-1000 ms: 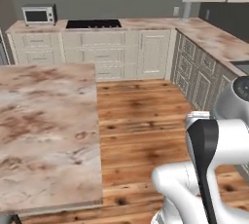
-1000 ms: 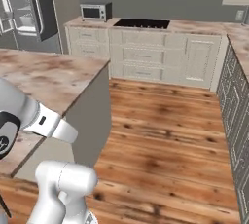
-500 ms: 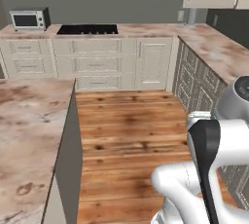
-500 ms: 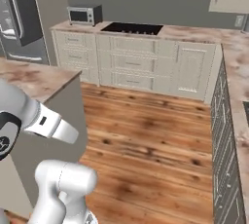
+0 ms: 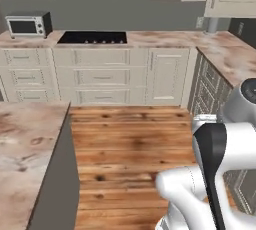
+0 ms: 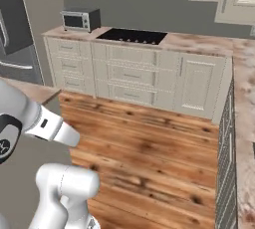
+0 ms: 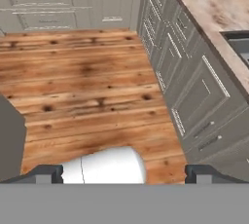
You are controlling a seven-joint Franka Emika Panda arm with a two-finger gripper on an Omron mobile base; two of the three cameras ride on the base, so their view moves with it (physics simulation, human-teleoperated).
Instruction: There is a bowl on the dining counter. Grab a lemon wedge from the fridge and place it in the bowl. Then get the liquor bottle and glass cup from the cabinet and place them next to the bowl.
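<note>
the tool hangs with jaws spread wide, gripping nothing, over the wooden plank floor. the beige veined stone table sits at 8 o'clock, the dark-grey fridge far off at 10 o'clock.

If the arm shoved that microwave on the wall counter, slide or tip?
The microwave looks boxy and wider than tall, resting flat on the wall counter, so it would probably slide, not tip. Likely heavy for these fingers, which stand wide apart. It seems too broad to pinch; pushing is the only option.
</note>
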